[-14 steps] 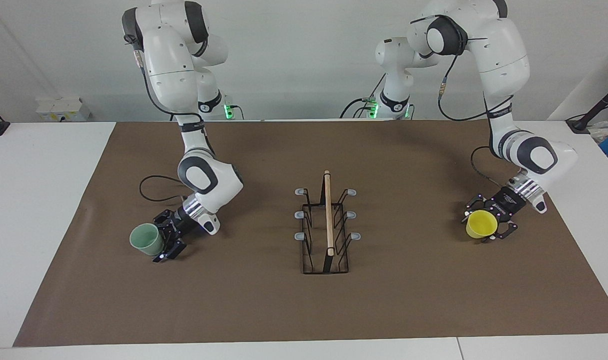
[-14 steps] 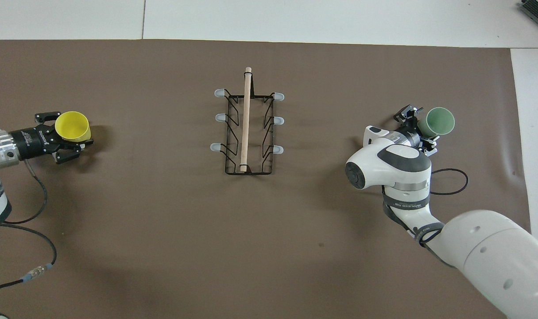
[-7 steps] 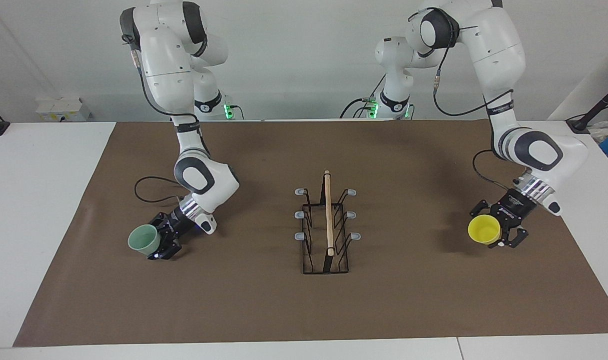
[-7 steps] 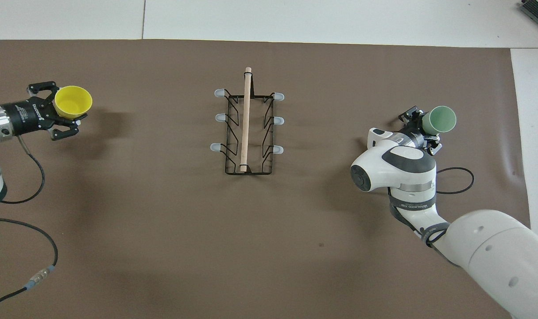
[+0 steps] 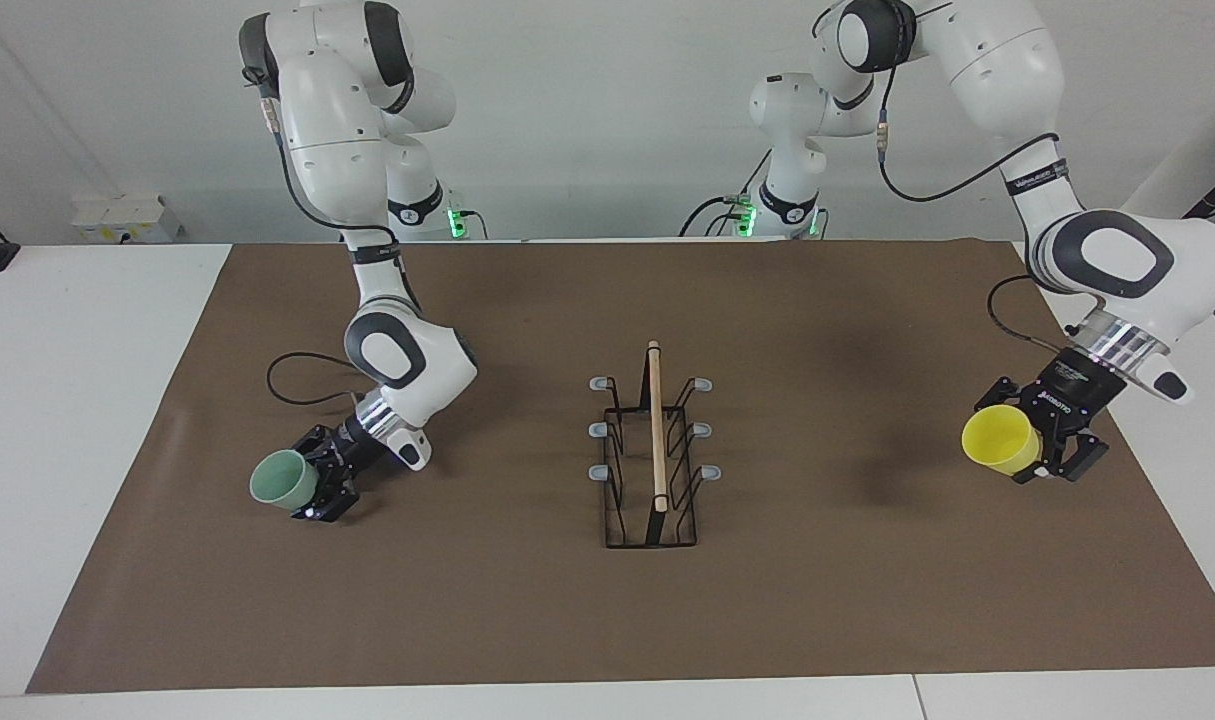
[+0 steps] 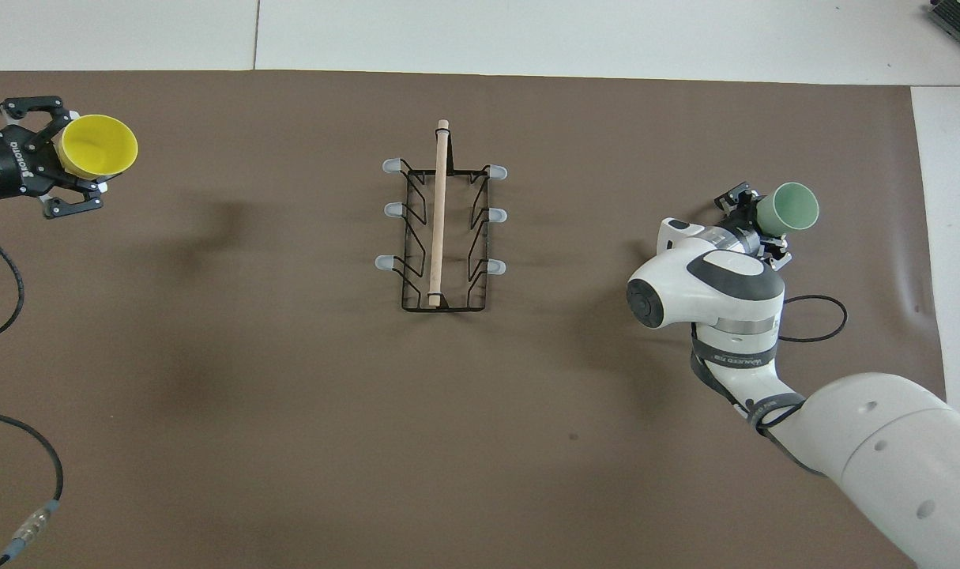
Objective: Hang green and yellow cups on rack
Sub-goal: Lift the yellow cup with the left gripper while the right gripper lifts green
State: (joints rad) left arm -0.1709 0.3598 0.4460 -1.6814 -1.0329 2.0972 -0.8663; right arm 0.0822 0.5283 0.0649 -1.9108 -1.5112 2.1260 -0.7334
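Both cups are in hand, the yellow one clearly lifted; neither hangs on the rack yet. I judge the step to be the gripping and lifting of the cups.

My left pincer (image 5: pixel 1029 447) is clamped on the yellow cup (image 5: pixel 1000 439), raised over the brown mat (image 5: pixel 817 600) at the left arm's end of the bench (image 5: pixel 67 400). The cup lies tilted on its side, its mouth turned away from the pincer body.

My right pincer (image 5: pixel 319 485) grips the green cup (image 5: pixel 281 480), low over the mat toward the right arm's end. Whether the cup clears the mat I cannot tell. It too lies tilted, mouth away from the wrist.

The rack (image 5: pixel 651 450) stands at the middle of the mat, between the two cups and well apart from each, its wooden rod (image 5: pixel 655 425) running along the top.

Count: two cups (one yellow, one green), one rack, one rod, six grey-tipped prongs (image 6: pixel 390 166), three on each long side, all bare.

Next move, as I judge it: bring one cup in over the rack, turn its mouth toward a prong tip, and slide it on before letting go. The prongs sit close together, so the two arms should likely go in one at a time.
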